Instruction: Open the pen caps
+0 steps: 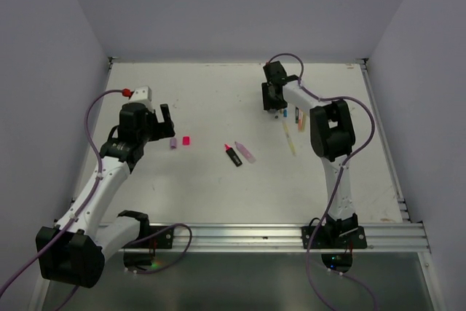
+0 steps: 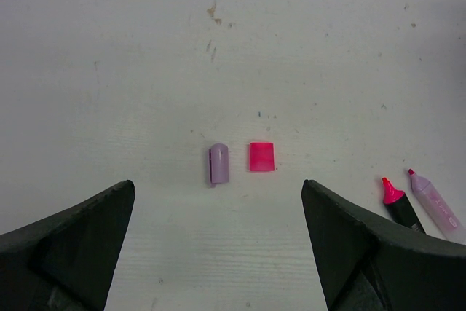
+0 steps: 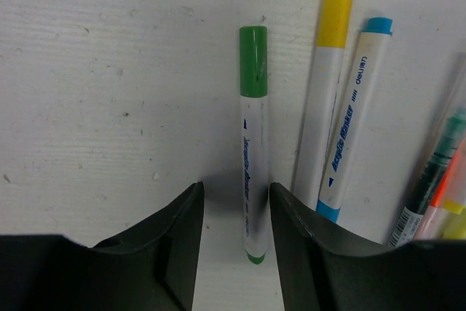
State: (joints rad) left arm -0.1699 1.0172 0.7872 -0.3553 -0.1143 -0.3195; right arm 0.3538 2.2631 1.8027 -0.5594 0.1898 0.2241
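Item: green marker [image 3: 253,151], white barrel, green cap [image 3: 253,62] on; lay on the table [image 3: 95,71] in the upper right of the overhead view, leftmost of a row of pens.

Relation: in the right wrist view its long axis ran straight up the frame, in line with the reach of the right gripper [image 3: 236,189]; butt end low in the frame, between the jaws; cap at the far end, centre top, clear of the fingers.

Pincer: jaws half drawn in, astride the barrel; bare table showed on the frame-left side, the frame-right finger sat just beside the barrel or touching it; not judged a pinch yet.

Neighbours: yellow-capped marker [image 3: 328,85] and blue-capped marker [image 3: 357,114], just to the right, both capped.

Arm: right arm the nearer, stretched far up the table, elbow raised, wrist tipped down.

Other arm: left gripper [image 2: 218,194] spread wide and empty, at middle left overhead; lilac cap [image 2: 218,164] and pink cap [image 2: 261,156] lay loose ahead of it.
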